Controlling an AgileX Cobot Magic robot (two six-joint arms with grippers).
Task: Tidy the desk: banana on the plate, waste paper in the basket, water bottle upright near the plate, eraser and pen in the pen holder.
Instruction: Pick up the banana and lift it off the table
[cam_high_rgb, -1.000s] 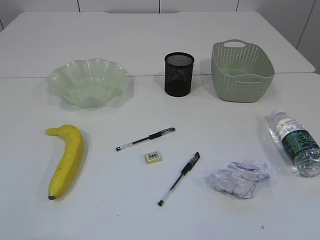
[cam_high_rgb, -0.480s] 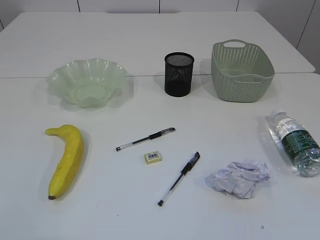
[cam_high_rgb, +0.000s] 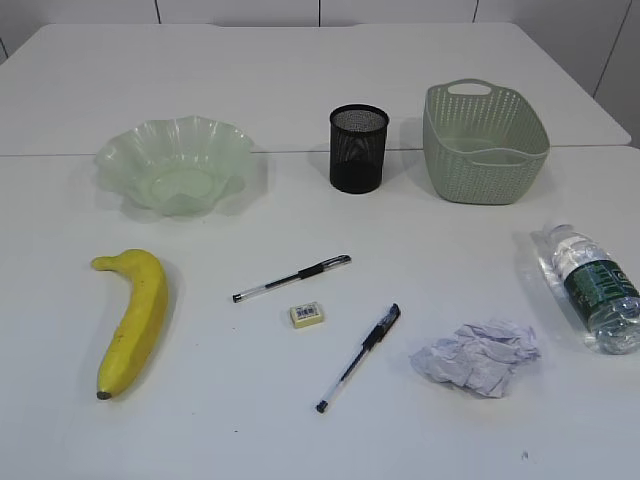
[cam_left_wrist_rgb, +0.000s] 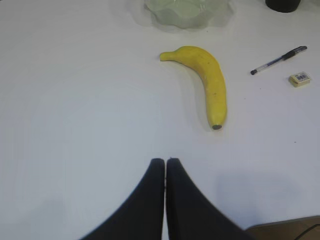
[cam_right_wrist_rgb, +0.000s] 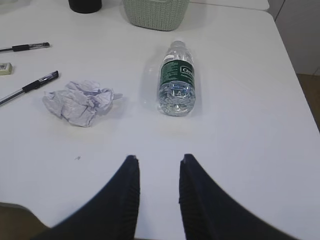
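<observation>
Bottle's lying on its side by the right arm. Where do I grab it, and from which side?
Grip the water bottle across its labelled middle, coming down from above with the right gripper. It lies flat, base toward the gripper, so jaws straddling its round sides should hold best.

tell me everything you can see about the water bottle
The water bottle is small, clear plastic with a dark green label and some water inside. It lies on its side on the white desk, base toward the right gripper, neck toward the basket. Crumpled paper lies beside it, apart. Nothing touches it but the desk.
</observation>
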